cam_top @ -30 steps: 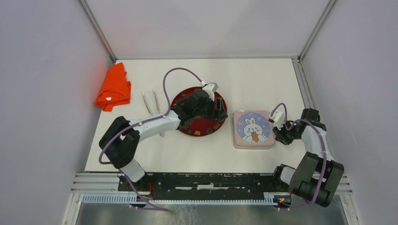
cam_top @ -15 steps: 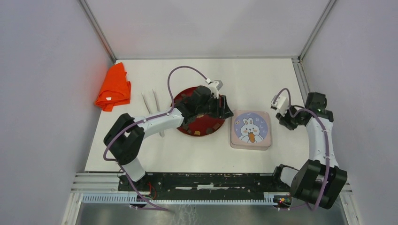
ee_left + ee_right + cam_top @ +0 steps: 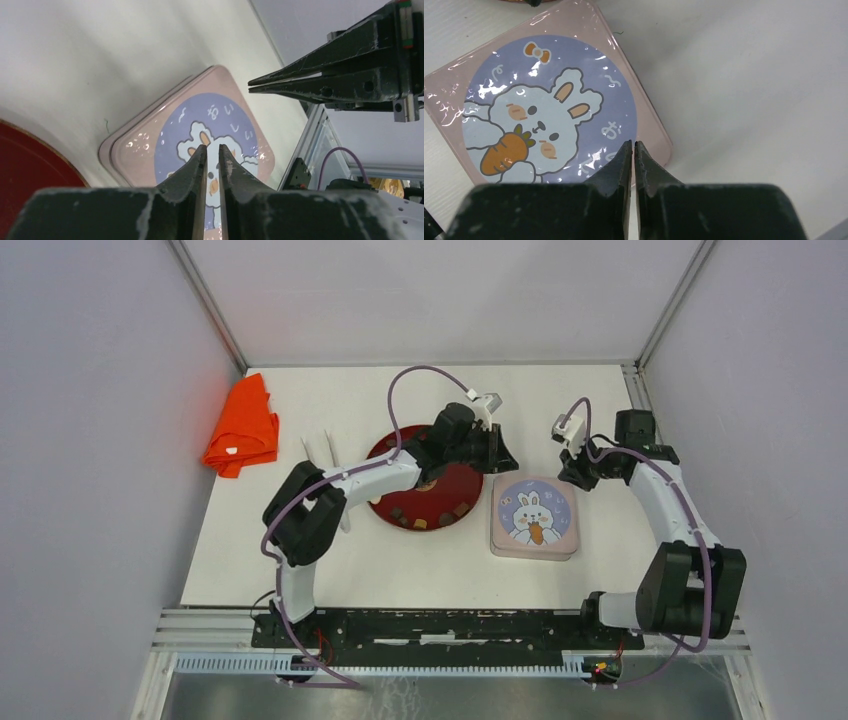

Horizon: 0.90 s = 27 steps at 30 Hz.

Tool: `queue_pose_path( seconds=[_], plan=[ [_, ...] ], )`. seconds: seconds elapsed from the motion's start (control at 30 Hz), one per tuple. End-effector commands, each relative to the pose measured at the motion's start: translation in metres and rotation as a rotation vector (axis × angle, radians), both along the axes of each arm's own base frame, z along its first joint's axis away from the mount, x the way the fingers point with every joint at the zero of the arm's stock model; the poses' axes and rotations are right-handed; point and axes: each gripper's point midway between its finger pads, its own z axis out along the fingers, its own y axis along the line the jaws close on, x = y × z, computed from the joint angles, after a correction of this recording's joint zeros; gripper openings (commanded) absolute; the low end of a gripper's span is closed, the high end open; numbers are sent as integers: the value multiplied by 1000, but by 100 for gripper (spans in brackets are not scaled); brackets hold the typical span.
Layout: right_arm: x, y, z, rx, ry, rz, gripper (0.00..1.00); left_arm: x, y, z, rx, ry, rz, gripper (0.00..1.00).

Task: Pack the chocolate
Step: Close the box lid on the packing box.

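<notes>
Chocolate (image 3: 420,524) lies on the one red plate (image 3: 440,496) in the middle of the counter (image 3: 560,400), as small dark brown and tan pieces. I count five of them along the near rim of the plate, but the left arm (image 3: 350,485) crosses over the far half, so I cannot give a full number. Just beside the plate on its right, with a narrow gap, stands one pink square tin (image 3: 535,517). Its lid is on and carries a picture of a white rabbit with a carrot. At the far left of the counter there is one orange cloth (image 3: 243,425), and between the cloth and the plate lie two thin white sticks (image 3: 311,454). There are two tools. The left tool (image 3: 507,462) has its tips past the right edge of the plate, by the far left corner of the tin. In the left wrist view its two fingers are clenched almost together and nothing is between them. The chocolate is behind this tool, back on the plate, near it but not touching it. The right tool (image 3: 566,478) is raised over the far right corner of the tin, also clenched and empty, with its tips pointing toward the left tool. The chocolate is well apart from the right tool, on the other side of the tin.
</notes>
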Motion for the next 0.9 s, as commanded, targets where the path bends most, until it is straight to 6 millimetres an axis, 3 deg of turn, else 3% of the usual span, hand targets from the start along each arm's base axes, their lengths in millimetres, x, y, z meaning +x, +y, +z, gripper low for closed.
queue_pose_path(
  seconds=[0.0,0.2,0.3,0.47,0.53,0.63,0.8,0.87],
  plan=[
    [7,12,-4,46,27,-4,9,-1,-1,-1,10,16,6,19],
    [19,37,10,34,51,43,7,-5,21,-6,52,-21,53,18],
    [24,60,20,24,42,84,7,-14,35,-10,59,-23,76,19],
    [30,84,34,2,29,122,8,-26,69,1,62,-85,143,21],
    [27,92,22,-16,52,132,8,-29,83,10,68,-118,176,21],
    [16,100,-15,-66,127,146,8,-34,104,22,91,-168,212,22],
    [-4,86,-102,-263,360,124,7,-52,135,39,90,-213,254,23],
    [-3,84,-107,-280,376,124,7,-56,140,42,77,-217,259,23]
  ],
)
